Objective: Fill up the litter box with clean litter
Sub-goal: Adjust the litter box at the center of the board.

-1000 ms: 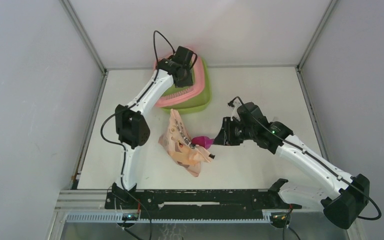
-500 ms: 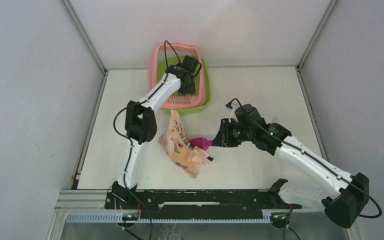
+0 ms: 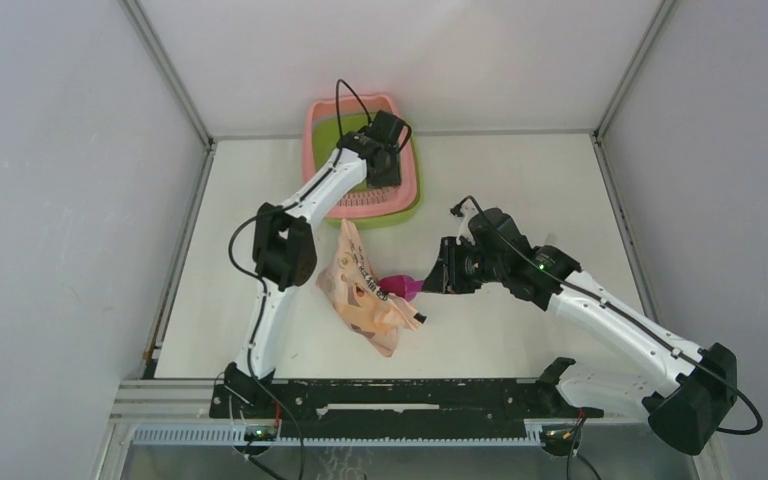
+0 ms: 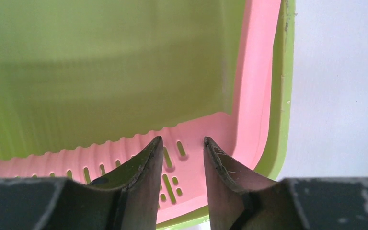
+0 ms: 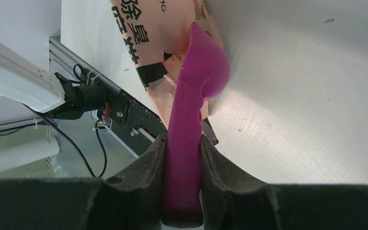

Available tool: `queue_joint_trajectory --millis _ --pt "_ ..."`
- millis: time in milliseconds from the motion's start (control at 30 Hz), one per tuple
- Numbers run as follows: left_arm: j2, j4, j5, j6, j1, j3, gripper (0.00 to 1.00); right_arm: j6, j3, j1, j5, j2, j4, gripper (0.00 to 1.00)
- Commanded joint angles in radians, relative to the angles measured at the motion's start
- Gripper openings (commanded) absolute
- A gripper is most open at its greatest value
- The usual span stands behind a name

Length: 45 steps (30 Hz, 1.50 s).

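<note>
Litter box now sits square and flat at far edge of table; second ago it lay skewed and tilted under left arm. Left gripper hovers over pink grid at near end, fingers partly apart, nothing between them. Green basin bare, no litter visible. Right gripper unmoved, clamped on magenta scoop handle, bowl at mouth of peach bag. Judgement: box positioning still under way, filling not started, scooping from bag comes next.

White table bears litter box and bag.
</note>
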State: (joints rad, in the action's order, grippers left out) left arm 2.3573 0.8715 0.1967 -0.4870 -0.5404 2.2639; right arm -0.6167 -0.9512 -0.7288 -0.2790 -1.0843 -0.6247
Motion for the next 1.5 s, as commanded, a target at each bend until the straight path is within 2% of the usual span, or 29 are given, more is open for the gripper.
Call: queue_joint_trajectory --millis 0,567,1100,1467 --pt "-0.062 -0.023 -0.044 0.016 0.002 0.031 0.4 -0.019 -0.005 -0.017 -0.039 0.001 0.055 0.0" --pt "-0.12 -0.09 -0.126 -0.008 -0.006 -0.076 0.39 -0.017 0.02 -0.017 -0.05 -0.002 0.076 0.0" --pt "-0.123 -0.106 -0.108 0.013 -0.056 -0.138 0.37 -0.018 0.032 -0.017 -0.056 -0.01 0.09 0.0" --pt "-0.199 -0.189 -0.133 0.034 -0.079 -0.244 0.4 -0.019 0.042 -0.017 -0.06 -0.014 0.102 0.0"
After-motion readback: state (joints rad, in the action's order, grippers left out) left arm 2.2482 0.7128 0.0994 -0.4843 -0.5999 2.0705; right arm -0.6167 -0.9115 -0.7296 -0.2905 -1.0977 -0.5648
